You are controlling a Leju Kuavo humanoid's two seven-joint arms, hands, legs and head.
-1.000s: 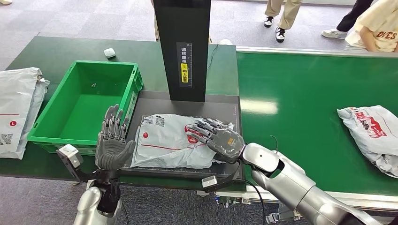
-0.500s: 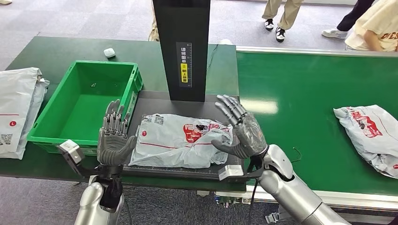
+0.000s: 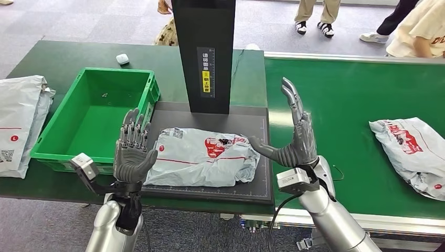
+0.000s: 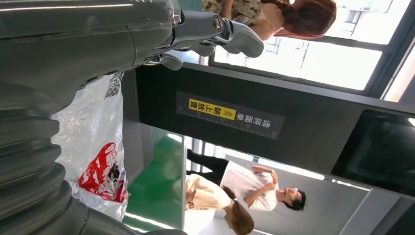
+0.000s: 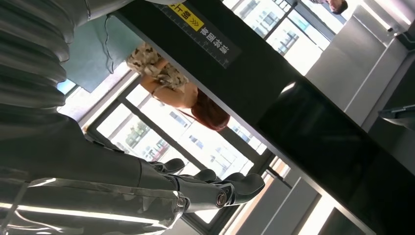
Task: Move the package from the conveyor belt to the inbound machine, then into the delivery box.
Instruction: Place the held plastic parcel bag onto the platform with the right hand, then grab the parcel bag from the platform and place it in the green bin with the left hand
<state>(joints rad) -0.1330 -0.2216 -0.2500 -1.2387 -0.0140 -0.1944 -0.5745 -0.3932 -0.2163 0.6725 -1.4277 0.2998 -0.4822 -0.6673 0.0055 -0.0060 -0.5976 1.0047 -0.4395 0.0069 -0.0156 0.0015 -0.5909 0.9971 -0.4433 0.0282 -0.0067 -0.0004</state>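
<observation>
A grey plastic package (image 3: 202,156) with red print lies flat on the black platform of the inbound machine (image 3: 262,136), below its black upright column (image 3: 204,52). My right hand (image 3: 294,136) is raised just right of the package, fingers spread upward, holding nothing. At the package's left edge stands my left hand (image 3: 131,152), upright and open, between the package and the green delivery box (image 3: 94,118). The left wrist view shows the package (image 4: 98,147) close beside my left hand (image 4: 98,44). In the right wrist view my right hand (image 5: 122,181) is empty.
A second grey package (image 3: 414,152) lies on the green conveyor belt (image 3: 341,105) at the right. More grey bags (image 3: 18,121) sit at the far left of the table. A small white object (image 3: 122,59) rests behind the box. People stand beyond the conveyor.
My right hand has lifted off the package, moved right and turned upright with fingers spread. The left hand edged slightly closer to the package. The package on the conveyor drifted a little left.
</observation>
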